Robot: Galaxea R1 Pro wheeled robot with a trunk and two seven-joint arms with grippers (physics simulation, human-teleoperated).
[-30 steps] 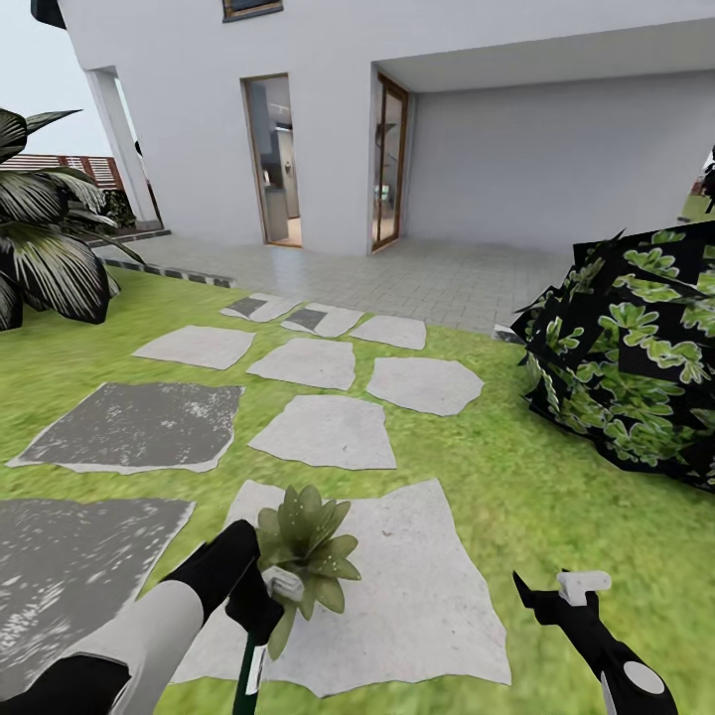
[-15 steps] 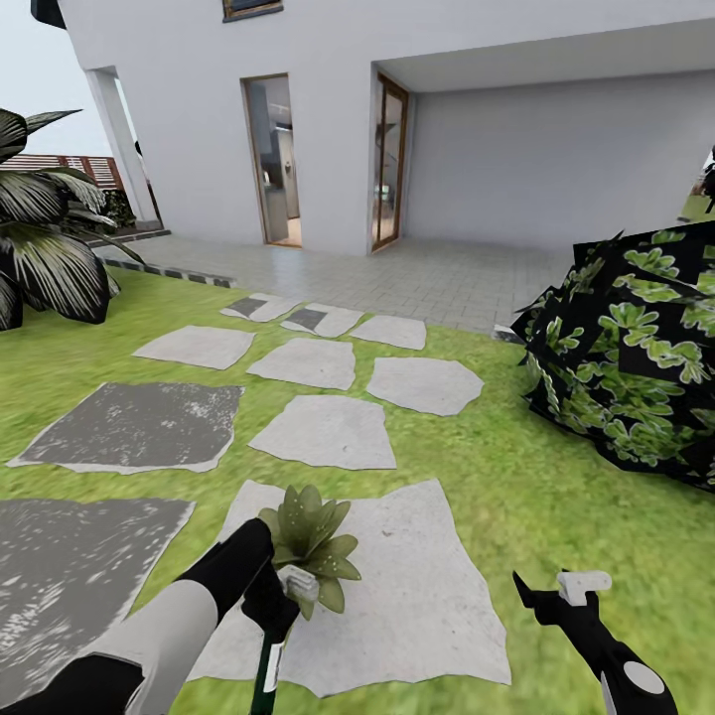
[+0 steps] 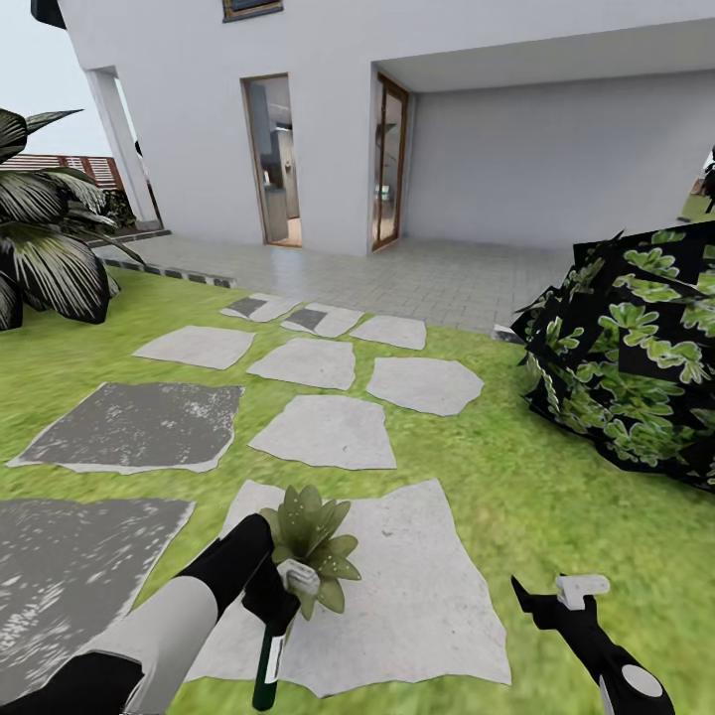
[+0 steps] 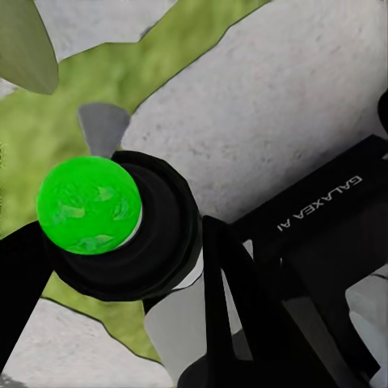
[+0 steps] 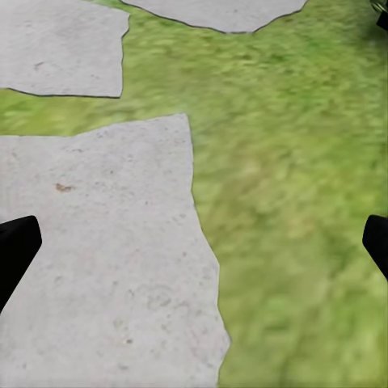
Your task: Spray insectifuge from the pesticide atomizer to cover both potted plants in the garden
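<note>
**Atomizer in the left gripper, nozzle at the first plant**

Head view: low in the frame, left of centre, the left gripper (image 3: 266, 596) is clamped around the neck of the pesticide atomizer (image 3: 265, 663), just under its trigger head. The dark bottle hangs down toward the bottom edge. The spray head sits right against the leaves of a potted plant (image 3: 310, 544), which stands on the large pale stepping stone (image 3: 417, 596); its pot is hidden by the leaves. At lower right the right gripper (image 3: 556, 601) hovers above the grass edge of that stone, apparently holding nothing.

The bottle looks light and rigid, with a smooth, probably slippery body, so the neck below the trigger head is the sensible place to hold it, as now.

Left wrist view: a bright green round patch, ringed in black, sits at centre left. It is probably the bottle seen end-on, though that is hard to confirm. The stone and grass lie behind it.

Right wrist view: two black fingertips (image 5: 16, 250) show at opposite edges, spread wide and empty, over stone and lawn (image 5: 299, 202).
</note>
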